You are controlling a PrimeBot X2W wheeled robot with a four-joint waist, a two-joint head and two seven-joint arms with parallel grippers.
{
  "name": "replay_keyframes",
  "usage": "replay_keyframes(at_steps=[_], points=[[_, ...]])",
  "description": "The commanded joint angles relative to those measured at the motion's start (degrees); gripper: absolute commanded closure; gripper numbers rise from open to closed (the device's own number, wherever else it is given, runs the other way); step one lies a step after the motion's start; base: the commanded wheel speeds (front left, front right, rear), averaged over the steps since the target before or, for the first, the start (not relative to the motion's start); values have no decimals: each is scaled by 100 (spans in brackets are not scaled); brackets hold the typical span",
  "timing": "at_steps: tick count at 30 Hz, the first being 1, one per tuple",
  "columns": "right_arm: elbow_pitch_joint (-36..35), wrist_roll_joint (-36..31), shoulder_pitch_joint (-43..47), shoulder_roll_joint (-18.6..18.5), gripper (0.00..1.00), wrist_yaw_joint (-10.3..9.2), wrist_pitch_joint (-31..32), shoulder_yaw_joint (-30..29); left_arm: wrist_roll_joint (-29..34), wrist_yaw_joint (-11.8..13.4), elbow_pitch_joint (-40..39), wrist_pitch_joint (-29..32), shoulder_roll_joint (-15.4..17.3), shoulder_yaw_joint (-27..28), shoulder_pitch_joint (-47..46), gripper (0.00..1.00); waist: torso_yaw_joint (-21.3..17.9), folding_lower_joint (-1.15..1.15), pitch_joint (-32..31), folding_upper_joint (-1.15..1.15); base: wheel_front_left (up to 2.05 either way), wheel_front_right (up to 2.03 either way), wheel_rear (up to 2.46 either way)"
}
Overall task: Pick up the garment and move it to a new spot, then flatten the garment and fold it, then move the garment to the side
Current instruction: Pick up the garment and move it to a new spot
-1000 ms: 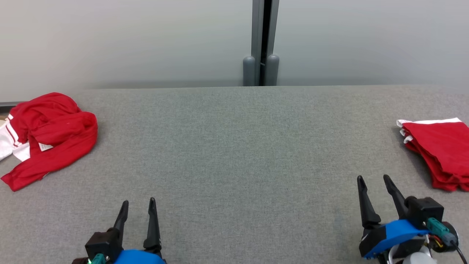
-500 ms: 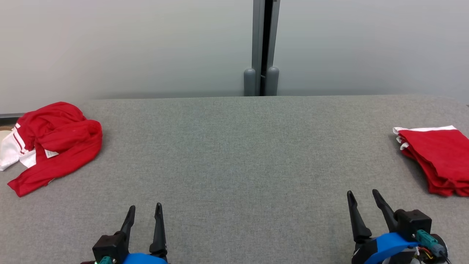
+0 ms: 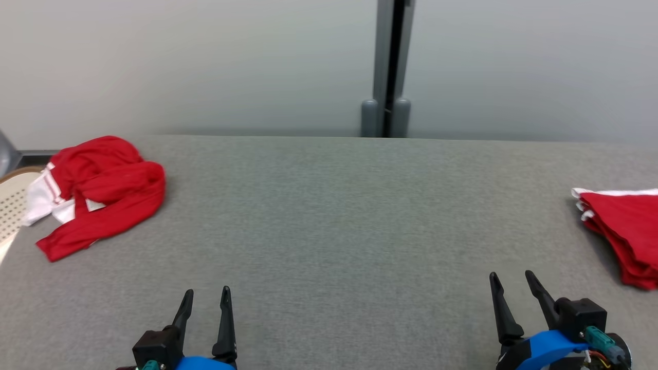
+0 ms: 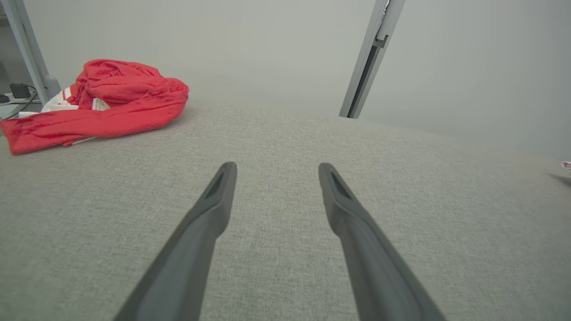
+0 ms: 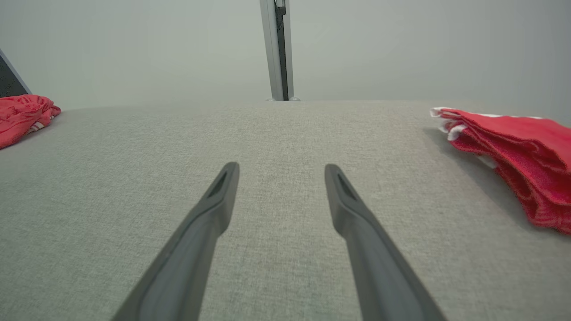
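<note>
My left hand (image 3: 207, 291) and right hand (image 3: 511, 274) are spread, empty. Next I reach the messy red shirt (image 3: 97, 192), middle left.

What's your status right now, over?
Both open, empty: left gripper, right gripper, low over the table. Untouched at far left: crumpled red garment. At right edge: folded red garment, out of the way.
</note>
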Motion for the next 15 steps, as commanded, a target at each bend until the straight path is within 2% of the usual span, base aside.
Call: replay_keyframes(at_steps=[1,2,5,15], points=[[-33,-44,99,1,0,0,-36,-41,41,5,-12,-28,23,-29,-67,0,199,0,34,0,0,0,0],[-33,-44,99,1,0,0,-36,-41,41,5,-12,-28,23,-29,-67,0,199,0,34,0,0,0,0],[-82,-91,90,1,0,0,-44,-43,77,22,-44,-28,28,-39,-123,0,560,0,46,0,0,0,0],[-148,-58,157,-2,0,0,-12,-3,121,94,-104,-25,100,9,-13,0,2063,0,61,0,0,0,0]])
